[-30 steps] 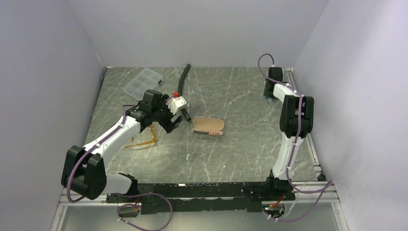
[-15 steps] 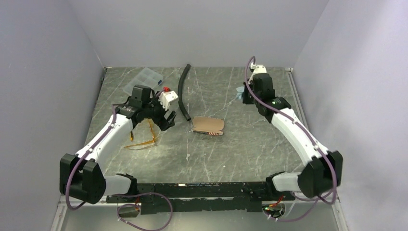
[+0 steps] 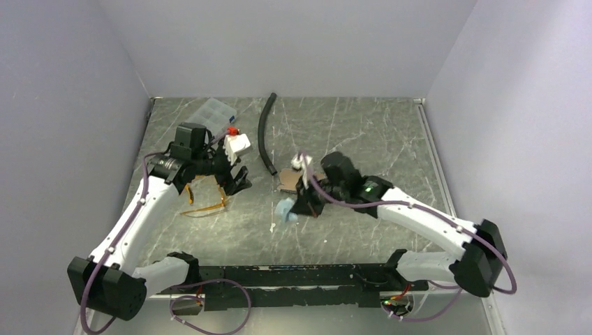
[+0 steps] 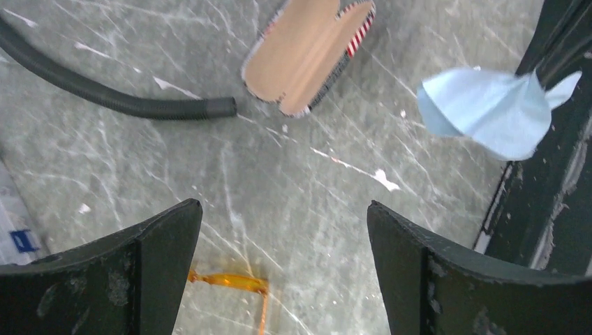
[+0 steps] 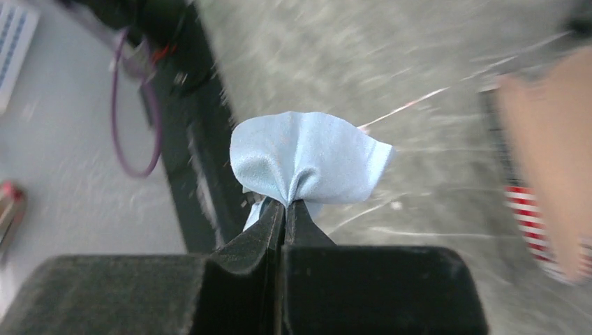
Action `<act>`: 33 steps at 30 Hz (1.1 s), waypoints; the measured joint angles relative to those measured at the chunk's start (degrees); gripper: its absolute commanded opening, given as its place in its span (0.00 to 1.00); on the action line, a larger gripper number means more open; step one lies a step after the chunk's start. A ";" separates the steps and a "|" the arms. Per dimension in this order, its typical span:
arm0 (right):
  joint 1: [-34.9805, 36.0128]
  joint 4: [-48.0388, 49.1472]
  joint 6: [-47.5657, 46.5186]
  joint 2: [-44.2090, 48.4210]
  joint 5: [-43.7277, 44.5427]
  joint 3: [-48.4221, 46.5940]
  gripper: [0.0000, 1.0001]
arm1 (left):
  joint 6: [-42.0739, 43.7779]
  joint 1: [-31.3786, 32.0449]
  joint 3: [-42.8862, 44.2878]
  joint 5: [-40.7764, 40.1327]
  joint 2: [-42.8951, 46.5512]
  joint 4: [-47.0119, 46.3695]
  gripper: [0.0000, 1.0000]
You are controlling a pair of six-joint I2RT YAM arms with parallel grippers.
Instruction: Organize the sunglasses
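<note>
The sunglasses [image 3: 208,207], thin orange wire arms and amber lenses, lie on the marbled table at the left, partly under my left gripper [image 3: 238,180]. That gripper hangs open well above them. In the left wrist view an orange piece of the sunglasses [image 4: 230,281] shows low between the wide-apart fingers [image 4: 153,265] of the left gripper [image 4: 283,209]. My right gripper [image 3: 297,206] is at mid-table, shut on a light-blue cloth [image 3: 284,209]. The right wrist view shows the right gripper [image 5: 285,206] pinching the bunched cloth [image 5: 307,157], which hangs off the table.
A tan open case [image 3: 290,179] with a red-and-white striped edge lies just behind the right gripper, partly hidden by it. A black hose [image 3: 263,136] curves toward the back wall. A clear compartment box [image 3: 207,114] sits at the back left.
The right arm swung from the back right to mid-table, carrying the blue cloth in front of the case. The left gripper rose, staying open over the sunglasses.
</note>
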State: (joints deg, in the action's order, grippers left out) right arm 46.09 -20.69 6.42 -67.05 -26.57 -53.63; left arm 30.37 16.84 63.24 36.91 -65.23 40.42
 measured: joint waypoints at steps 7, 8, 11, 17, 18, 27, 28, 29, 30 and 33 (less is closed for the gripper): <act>6.75 5.22 -1.07 -14.21 -11.61 4.87 0.04 | 7.39 -0.55 -7.50 0.92 6.34 7.65 0.91; 6.99 6.12 -1.22 -16.79 -12.63 4.85 0.06 | 8.68 -0.55 -8.09 1.25 6.69 9.01 0.91; 7.15 7.32 -2.05 -23.82 -14.69 4.57 0.14 | 12.70 -0.55 -9.84 2.23 6.91 12.50 0.90; 5.29 7.23 -2.19 -29.79 -10.49 4.11 0.42 | 17.44 -0.52 -14.21 2.64 4.28 13.92 0.89; 4.26 7.30 -1.95 -30.51 -9.40 3.76 0.45 | 17.84 -0.52 -14.43 2.82 3.19 13.88 0.89; 1.16 7.43 0.76 -23.71 -0.68 5.05 0.57 | 20.41 -0.52 -14.45 6.82 -1.05 12.76 0.90; 1.16 7.56 0.96 -21.53 -0.37 5.90 0.57 | 20.79 -0.50 -14.51 7.32 -0.90 12.48 0.90; 1.16 7.80 1.25 -19.50 -0.28 6.78 0.57 | 20.98 -0.48 -14.53 7.69 -0.76 12.41 0.90; 1.16 8.39 1.66 -17.25 -0.31 7.96 0.57 | 21.07 -0.39 -14.73 8.26 -0.44 12.07 0.90; 1.18 10.27 3.26 -13.31 -0.13 10.86 0.57 | 21.16 0.37 -15.43 8.74 0.39 11.15 0.89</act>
State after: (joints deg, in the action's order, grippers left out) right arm 47.27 -10.41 9.67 -80.36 -26.70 -42.76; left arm 51.53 17.21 47.81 45.65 -64.84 51.57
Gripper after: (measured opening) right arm 0.571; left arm 0.897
